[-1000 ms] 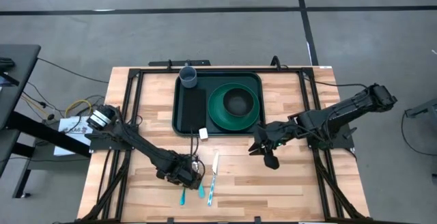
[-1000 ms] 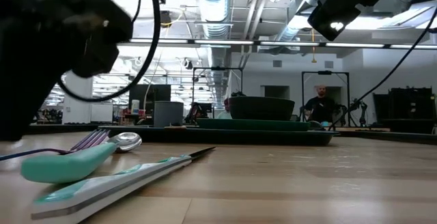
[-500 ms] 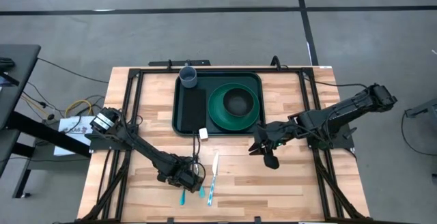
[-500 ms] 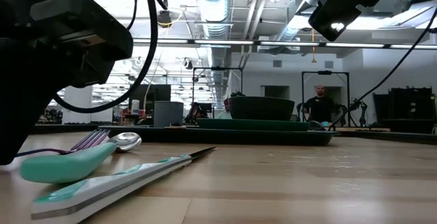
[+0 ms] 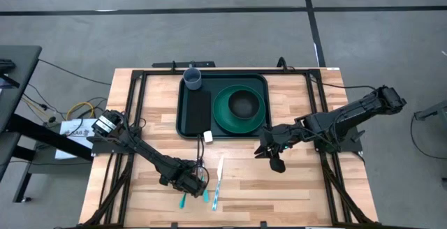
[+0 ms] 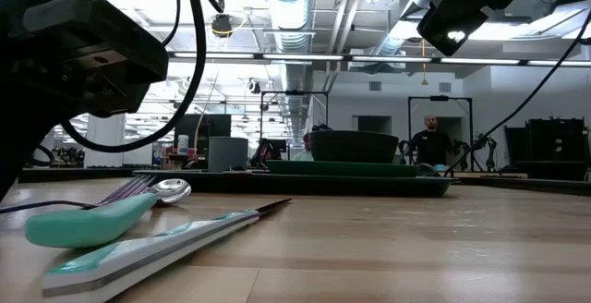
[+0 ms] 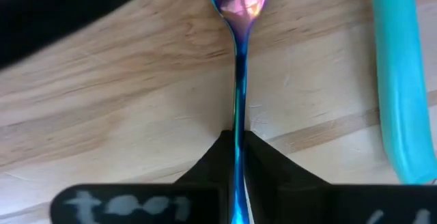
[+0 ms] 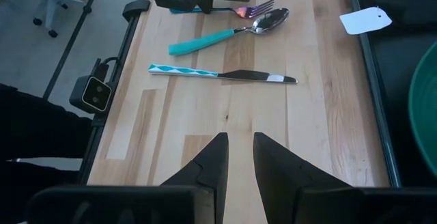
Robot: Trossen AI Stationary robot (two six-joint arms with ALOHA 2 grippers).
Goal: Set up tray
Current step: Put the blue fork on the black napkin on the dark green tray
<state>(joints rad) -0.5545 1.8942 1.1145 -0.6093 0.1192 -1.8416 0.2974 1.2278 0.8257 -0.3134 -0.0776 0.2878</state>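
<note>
Tray [image 5: 187, 117] sits at far middle of bench [image 5: 307, 180], holding one green plate [image 5: 239, 109], one grey cup [image 5: 192, 78], one black napkin [image 5: 199, 109]. Left gripper [image 5: 188, 183] low at near edge, fingers [image 7: 266, 166] clamped on fork [image 7: 237, 67] handle. Just beside fingers: one spoon [image 8: 229, 33], one knife [image 8: 222, 74]. Right gripper [image 5: 274, 158] hovers beside tray's near right corner, fingers slightly apart, holding nothing.

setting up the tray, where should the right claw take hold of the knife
By the patterned handle, from straight above, fingers across its narrow width: the knife lies flat on the table, handle end clear of the spoon.
</note>
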